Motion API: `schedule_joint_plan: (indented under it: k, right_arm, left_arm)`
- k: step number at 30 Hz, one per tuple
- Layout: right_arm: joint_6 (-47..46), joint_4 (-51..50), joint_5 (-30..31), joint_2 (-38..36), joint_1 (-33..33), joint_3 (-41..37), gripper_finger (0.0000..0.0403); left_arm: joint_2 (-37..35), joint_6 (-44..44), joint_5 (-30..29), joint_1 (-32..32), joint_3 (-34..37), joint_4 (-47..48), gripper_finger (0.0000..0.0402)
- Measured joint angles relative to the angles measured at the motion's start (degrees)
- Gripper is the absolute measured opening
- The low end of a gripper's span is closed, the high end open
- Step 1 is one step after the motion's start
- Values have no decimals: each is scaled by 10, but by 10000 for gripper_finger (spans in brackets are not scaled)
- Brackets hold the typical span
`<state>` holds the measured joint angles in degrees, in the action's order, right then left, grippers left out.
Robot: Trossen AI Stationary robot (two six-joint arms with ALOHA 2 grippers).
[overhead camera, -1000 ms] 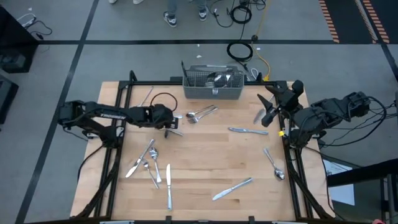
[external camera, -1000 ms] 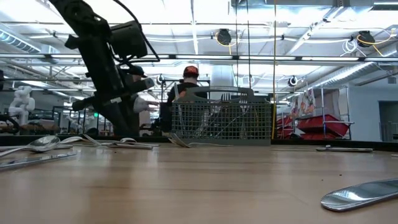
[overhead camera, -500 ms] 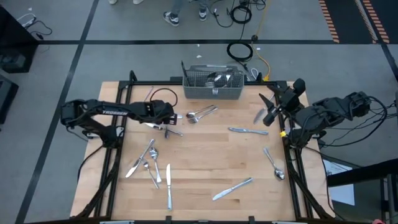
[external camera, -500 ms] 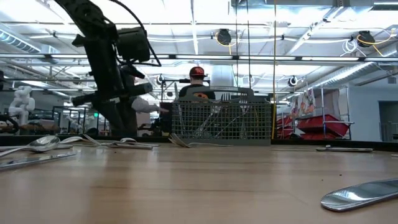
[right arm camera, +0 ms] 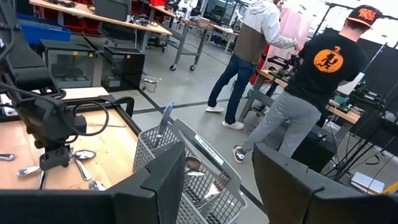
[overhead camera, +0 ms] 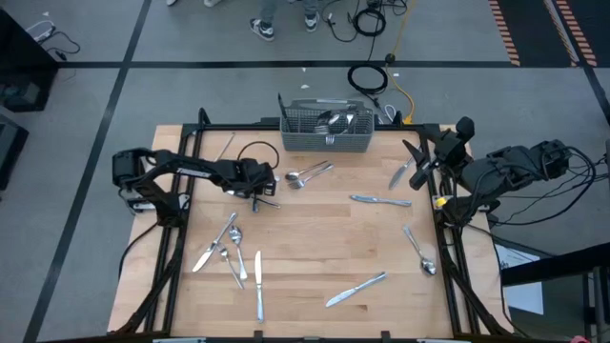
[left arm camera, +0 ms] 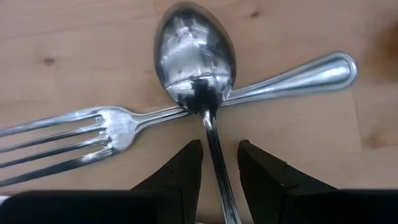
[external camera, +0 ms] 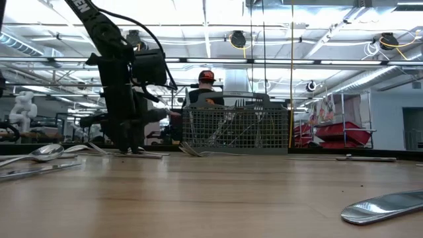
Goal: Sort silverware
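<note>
L gripper [left arm camera: 219,171] down on light wood table [overhead camera: 315,248], jaws apart astride shiny silver spoon [left arm camera: 199,74] handle, over fork [left arm camera: 74,134]. R gripper [overhead camera: 416,162] idle at table edge, jaws apart.

Silverware: shiny silver spoon [left arm camera: 198,59] crossing a silver fork [left arm camera: 118,124]. Table [overhead camera: 315,248] light wood, pale grain with small dark knots. Basket [overhead camera: 327,131] at far edge grey wire mesh. Arms black. Person [right arm camera: 311,93] beyond: black shirt with orange print, grey trousers, black cap with orange mark.
</note>
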<state>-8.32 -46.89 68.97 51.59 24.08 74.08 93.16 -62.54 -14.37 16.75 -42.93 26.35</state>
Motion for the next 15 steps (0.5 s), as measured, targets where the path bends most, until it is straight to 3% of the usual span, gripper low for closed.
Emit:
schedule_joint_plan:
  k: [2, 7, 15]
  right_arm:
    - [-4, 0, 0, -1, 0, 0, 176]
    - [-19, 0, 0, -1, 0, 0, 176]
    - [-28, -2, 0, -2, 0, 0, 176]
  left_arm:
    - [5, -13, -13, 0, -1, 0, 98]
    - [7, 3, -31, 0, 1, -2, 17]
    - [-7, -1, -42, -16, -13, -16, 12]
